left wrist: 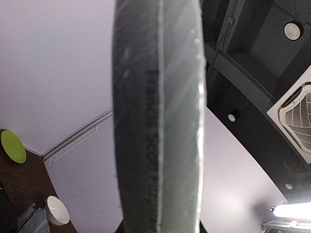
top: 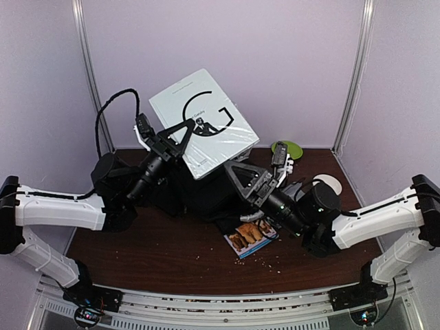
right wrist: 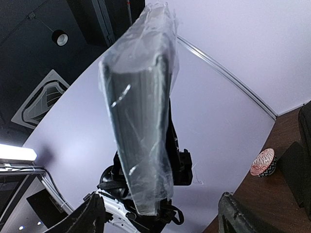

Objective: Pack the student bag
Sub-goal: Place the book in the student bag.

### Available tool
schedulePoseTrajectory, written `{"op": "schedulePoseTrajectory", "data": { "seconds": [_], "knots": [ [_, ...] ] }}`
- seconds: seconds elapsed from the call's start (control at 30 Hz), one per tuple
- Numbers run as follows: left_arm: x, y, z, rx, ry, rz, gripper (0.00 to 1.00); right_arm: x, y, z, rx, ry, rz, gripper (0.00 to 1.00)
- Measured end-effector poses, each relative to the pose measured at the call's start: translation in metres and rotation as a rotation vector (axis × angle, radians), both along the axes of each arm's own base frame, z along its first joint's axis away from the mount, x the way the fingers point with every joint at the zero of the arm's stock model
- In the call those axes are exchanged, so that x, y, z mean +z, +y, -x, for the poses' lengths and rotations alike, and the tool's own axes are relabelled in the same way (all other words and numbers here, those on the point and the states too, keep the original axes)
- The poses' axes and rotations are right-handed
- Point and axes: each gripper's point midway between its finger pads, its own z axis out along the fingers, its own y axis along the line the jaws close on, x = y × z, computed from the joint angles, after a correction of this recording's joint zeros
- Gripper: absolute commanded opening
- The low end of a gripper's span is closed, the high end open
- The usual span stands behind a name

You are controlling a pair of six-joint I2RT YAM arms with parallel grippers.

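The student bag (top: pixel 203 198), a black fabric backpack, lies on the table between the two arms, partly hidden under them. My left gripper (top: pixel 167 139) is shut on the lower left edge of a large white book wrapped in clear plastic (top: pixel 204 122) and holds it tilted, high above the bag. The book's spine (left wrist: pixel 158 116) fills the left wrist view and hides the fingers. My right gripper (top: pixel 259 172) is open and empty just below the book's lower right corner. In the right wrist view the book (right wrist: pixel 141 126) shows edge-on between the wide-open fingers (right wrist: pixel 95 213), not touching them.
A colourful booklet (top: pixel 251 237) lies on the brown table in front of the bag, with crumbs around it. A green plate (top: pixel 287 148) and a white bowl (top: pixel 328 184) stand at the back right. A patterned bowl (right wrist: pixel 263 162) shows in the right wrist view.
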Motion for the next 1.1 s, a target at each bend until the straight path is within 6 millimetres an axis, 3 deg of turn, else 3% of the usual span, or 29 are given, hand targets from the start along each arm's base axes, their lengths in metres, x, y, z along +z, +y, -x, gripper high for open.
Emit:
{"op": "schedulePoseTrajectory", "data": {
  "seconds": [0.13,0.27,0.6,1.0,1.07,1.1],
  "knots": [
    [0.0,0.003,-0.002,0.017,0.014,-0.007,0.0,0.003,0.006,0.006,0.037,-0.023,0.017,0.81],
    [0.001,0.004,-0.002,0.023,0.018,-0.004,0.0,0.019,0.011,0.008,0.054,-0.048,0.002,0.79],
    [0.001,0.002,0.001,0.006,0.03,0.009,0.0,0.026,0.017,-0.004,0.054,-0.018,-0.028,0.6],
    [-0.007,-0.005,-0.001,-0.005,0.052,0.02,0.01,0.027,0.023,-0.01,0.067,0.005,-0.034,0.16],
    [-0.008,-0.006,-0.001,-0.006,0.048,0.019,0.08,0.025,0.023,-0.011,0.062,0.007,-0.017,0.06],
    [-0.008,-0.007,-0.002,-0.003,0.041,0.013,0.17,0.024,0.023,-0.012,0.059,0.011,-0.009,0.0]
  ]
}}
